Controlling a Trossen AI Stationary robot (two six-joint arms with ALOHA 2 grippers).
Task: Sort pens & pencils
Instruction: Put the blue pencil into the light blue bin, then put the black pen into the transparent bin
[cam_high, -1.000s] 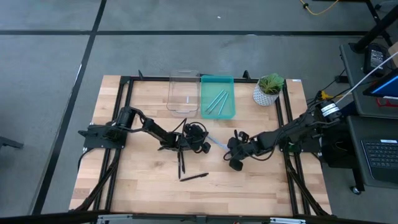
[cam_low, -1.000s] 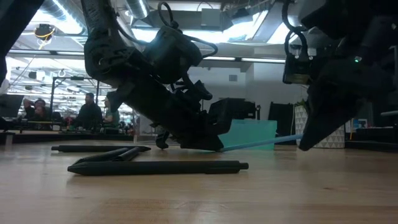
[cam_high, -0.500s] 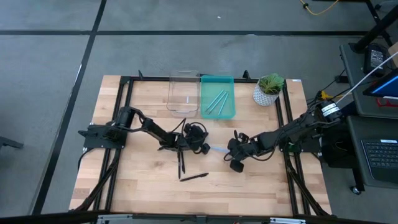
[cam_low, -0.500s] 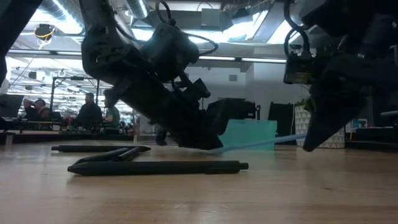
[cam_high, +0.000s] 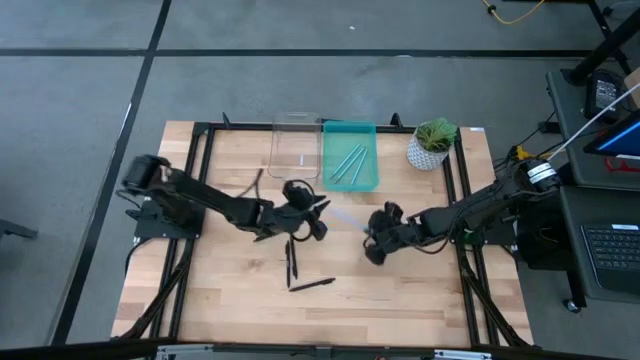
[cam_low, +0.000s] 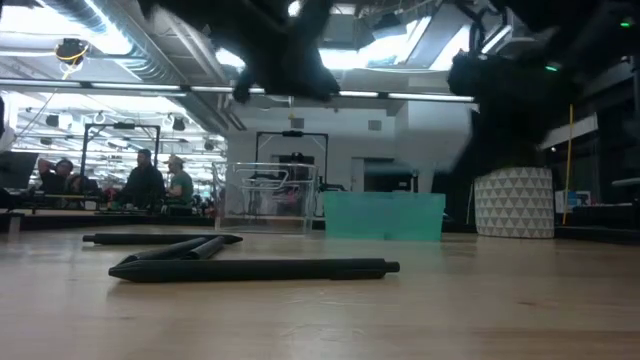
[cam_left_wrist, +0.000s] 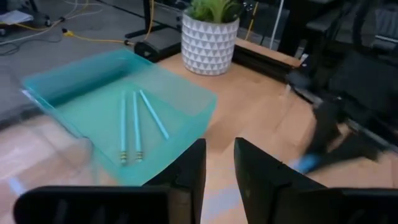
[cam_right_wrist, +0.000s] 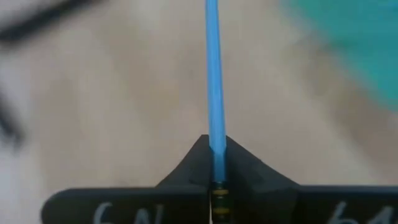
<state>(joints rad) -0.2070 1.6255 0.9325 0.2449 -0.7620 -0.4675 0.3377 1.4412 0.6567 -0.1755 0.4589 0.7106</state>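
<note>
The sort looks about half done: three light blue pencils (cam_high: 349, 163) lie inside the teal tray (cam_high: 371, 182) at the bench's twelve o'clock edge, while the clear bin (cam_high: 281, 172) touching it on the nine o'clock side appears to hold nothing. Black pens (cam_high: 311, 284) are left on the bare wood near the middle, toward six o'clock, two upright side by side in the overhead view and one lying across below them; the low view shows them as long dark sticks in the foreground. The right claw (cam_high: 372, 237) is pinching a blue pencil (cam_right_wrist: 214, 81) between its pressed fingers, at about four o'clock from the tray and not yet over it. The left claw (cam_high: 318, 209), lifted near the bins, is slightly spread and empty. So one pencil is in transit and the pens probably go to the clear bin. The bench (cam_high: 420, 300) is pale wood planks in a black frame, with a potted plant (cam_high: 432, 143) at its one o'clock corner. Beyond lies grey floor, a desk with a keyboard at three o'clock, and people seated far off under ceiling lights
</note>
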